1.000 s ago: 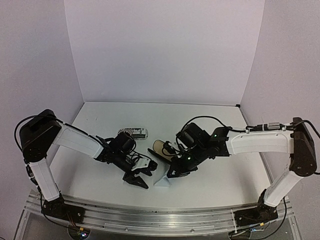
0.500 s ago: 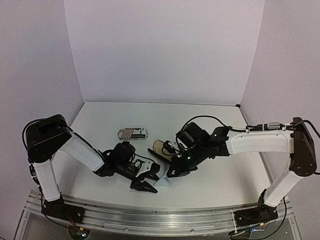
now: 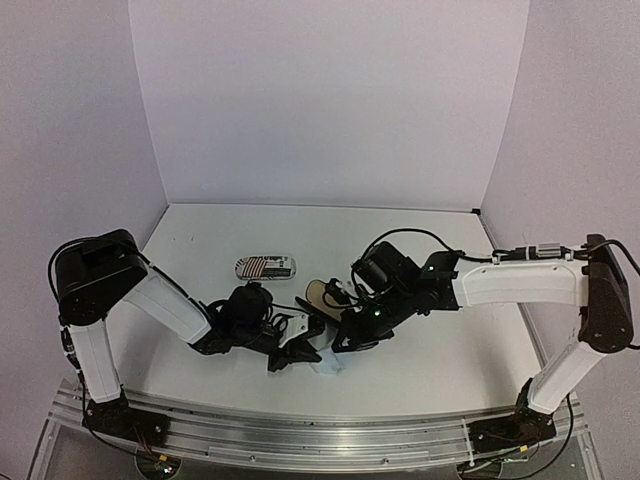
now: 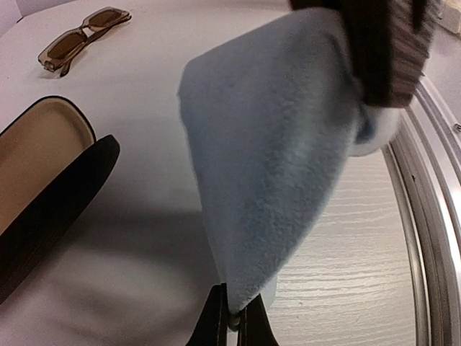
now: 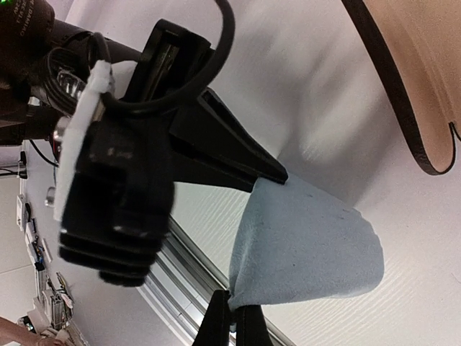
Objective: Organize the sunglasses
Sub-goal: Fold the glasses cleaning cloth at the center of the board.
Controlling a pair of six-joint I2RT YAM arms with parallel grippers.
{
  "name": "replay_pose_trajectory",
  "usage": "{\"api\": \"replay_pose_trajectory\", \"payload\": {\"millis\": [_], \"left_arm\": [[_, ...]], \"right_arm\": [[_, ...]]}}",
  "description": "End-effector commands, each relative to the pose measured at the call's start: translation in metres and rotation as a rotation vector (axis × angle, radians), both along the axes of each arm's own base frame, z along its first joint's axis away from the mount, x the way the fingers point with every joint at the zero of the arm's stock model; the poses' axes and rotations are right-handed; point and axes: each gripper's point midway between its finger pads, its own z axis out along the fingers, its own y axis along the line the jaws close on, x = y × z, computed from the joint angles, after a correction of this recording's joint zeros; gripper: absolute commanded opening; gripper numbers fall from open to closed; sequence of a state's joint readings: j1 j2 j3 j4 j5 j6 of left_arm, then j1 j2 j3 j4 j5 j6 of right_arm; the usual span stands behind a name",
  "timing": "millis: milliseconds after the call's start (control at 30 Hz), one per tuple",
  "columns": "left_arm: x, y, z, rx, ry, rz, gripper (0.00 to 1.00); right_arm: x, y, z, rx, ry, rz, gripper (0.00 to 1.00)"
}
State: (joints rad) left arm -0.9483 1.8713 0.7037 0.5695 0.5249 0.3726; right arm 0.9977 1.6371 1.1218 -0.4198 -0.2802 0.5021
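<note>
The brown sunglasses (image 4: 83, 32) are lying flat on the white table (image 4: 144, 94), alone, well beyond the open black case (image 4: 43, 187); in the overhead view they are hiding behind the right arm and cannot be made out. The case is sitting between them and the grippers, showing its tan lining, with its lid spreading open on the table. Just beside the case, toward the near edge, a pale blue cloth (image 4: 274, 166) is hanging stretched between the two arms. The left gripper (image 4: 230, 317) is pinching one corner with its jaws closed tight on the fabric, and the right gripper (image 5: 232, 313) is clamping another corner the same way. Farther back on the left, a striped case (image 3: 265, 267) is resting closed, apart from everything else.
</note>
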Motion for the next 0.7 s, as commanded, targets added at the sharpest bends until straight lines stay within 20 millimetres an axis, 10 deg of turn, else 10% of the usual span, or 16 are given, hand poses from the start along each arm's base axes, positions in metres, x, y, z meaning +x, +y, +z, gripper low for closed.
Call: {"api": "replay_pose_trajectory", "payload": {"millis": [0, 200, 400, 667], "left_arm": [[0.033, 0.005, 0.012, 0.135, -0.094, 0.033, 0.0], [0.054, 0.03, 0.029, 0.347, -0.171, -0.061, 0.0], [0.021, 0.045, 0.027, 0.441, -0.089, -0.163, 0.0], [0.012, 0.07, 0.034, 0.61, -0.04, -0.194, 0.0]], "right_arm": [[0.007, 0.0, 0.014, 0.027, -0.018, -0.021, 0.0], [0.008, 0.001, 0.007, 0.014, -0.012, 0.001, 0.0], [0.005, -0.013, -0.025, -0.049, -0.061, 0.057, 0.01], [0.023, -0.031, -0.003, -0.055, -0.348, 0.15, 0.48]]}}
